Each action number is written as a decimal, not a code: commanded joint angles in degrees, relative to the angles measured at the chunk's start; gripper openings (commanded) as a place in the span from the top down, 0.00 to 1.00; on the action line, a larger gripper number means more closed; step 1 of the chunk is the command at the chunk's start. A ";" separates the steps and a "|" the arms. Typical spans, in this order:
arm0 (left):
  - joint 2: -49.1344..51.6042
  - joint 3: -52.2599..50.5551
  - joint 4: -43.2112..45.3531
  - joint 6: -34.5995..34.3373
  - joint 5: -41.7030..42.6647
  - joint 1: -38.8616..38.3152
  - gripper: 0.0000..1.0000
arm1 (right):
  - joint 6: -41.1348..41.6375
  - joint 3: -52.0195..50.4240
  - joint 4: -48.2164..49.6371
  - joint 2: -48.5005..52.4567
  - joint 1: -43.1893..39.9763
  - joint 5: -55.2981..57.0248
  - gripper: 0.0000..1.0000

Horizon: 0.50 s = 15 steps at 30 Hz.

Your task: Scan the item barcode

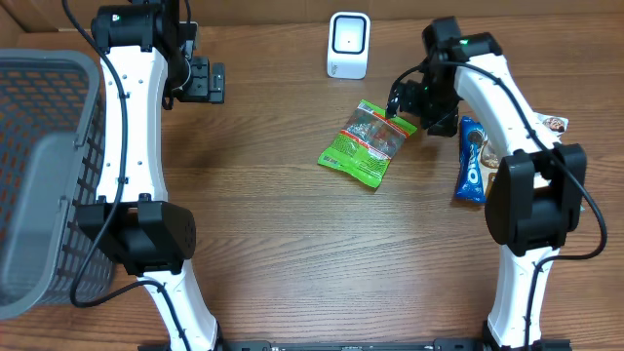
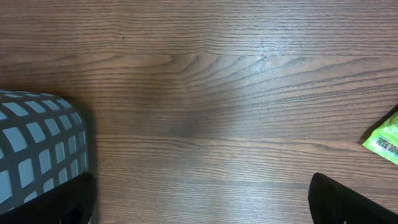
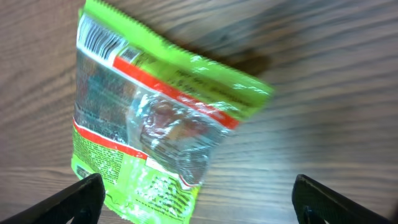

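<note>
Green crinkly plastic snack packet (image 1: 366, 143) lies diagonally, one end under right gripper (image 1: 402, 105) — jaws wide, empty; left gripper (image 1: 207, 81) well apart, likewise wide.

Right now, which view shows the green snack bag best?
Right wrist: the green snack bag fills much of the frame's left half, barcode at its upper left. Overhead shows the bag whole but small. Left wrist catches only a corner at the right edge.

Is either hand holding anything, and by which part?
Nothing is held. The right hand is open over the packet; the left hand open over the table.
</note>
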 commanded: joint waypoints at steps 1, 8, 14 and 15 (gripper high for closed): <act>0.44 0.39 0.07 1.09 0.26 -0.42 0.00 | 6.01 -5.49 3.26 -1.97 0.85 -1.95 0.02; 0.44 0.39 0.07 1.09 0.26 -0.37 0.01 | 16.06 -16.31 16.81 -1.97 3.32 -6.64 0.02; 0.44 0.39 0.07 1.09 0.26 -0.48 0.01 | 22.56 -22.45 29.42 -1.97 5.33 -6.64 0.02; 0.44 0.39 0.07 1.09 0.26 -0.48 0.00 | 23.08 -23.19 31.52 -1.92 5.75 -6.27 0.03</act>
